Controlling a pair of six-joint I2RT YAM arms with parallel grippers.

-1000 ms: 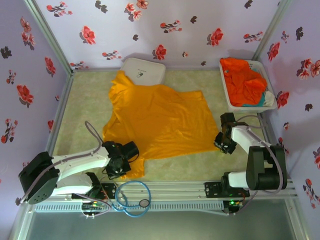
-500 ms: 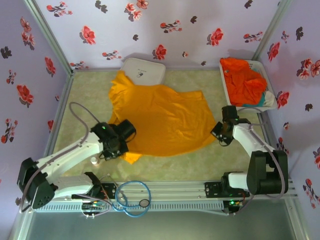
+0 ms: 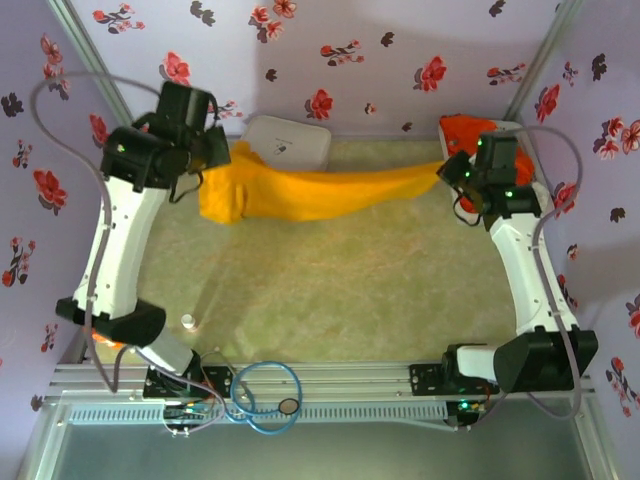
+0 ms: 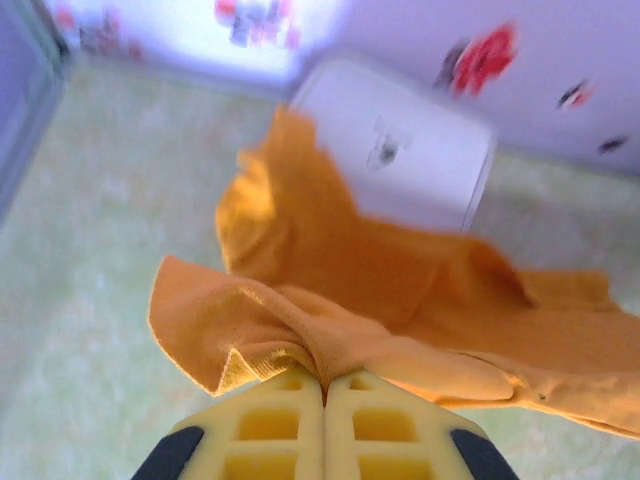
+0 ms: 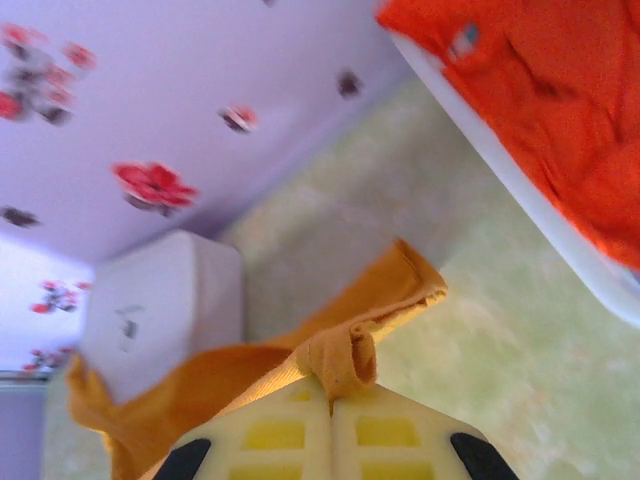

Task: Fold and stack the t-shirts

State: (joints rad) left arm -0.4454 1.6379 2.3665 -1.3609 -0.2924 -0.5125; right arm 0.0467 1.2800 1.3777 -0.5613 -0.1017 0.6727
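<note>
left gripper (image 4: 323, 378) and right gripper (image 5: 330, 385) pinch yellow t-shirt (image 3: 320, 192) taut beside white case (image 3: 290, 142).

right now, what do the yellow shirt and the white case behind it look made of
Yellow-orange t-shirt: soft matte knit cloth; it drapes and creases, and a weave shows at its edge. White case: probably hard plastic, smooth; it keeps its rounded corners.

Gold shirt (image 3: 320, 192): plain yellow-orange, no print. Red shirt (image 5: 540, 90): brighter red-orange, plain, far right in white bin (image 5: 520, 205). Case (image 3: 288, 142), far: white w/ small dark mark. Walls (image 3: 380, 40): lilac w/ red & dark flowers. Desk (image 3: 330, 290): pale green, mottled. Left pincer (image 4: 324, 385) & right pincer (image 5: 330, 395): yellow fingers, black at sides. Arms (image 3: 115, 240): white, black joints. Cable (image 3: 236, 385), near: blue.
</note>
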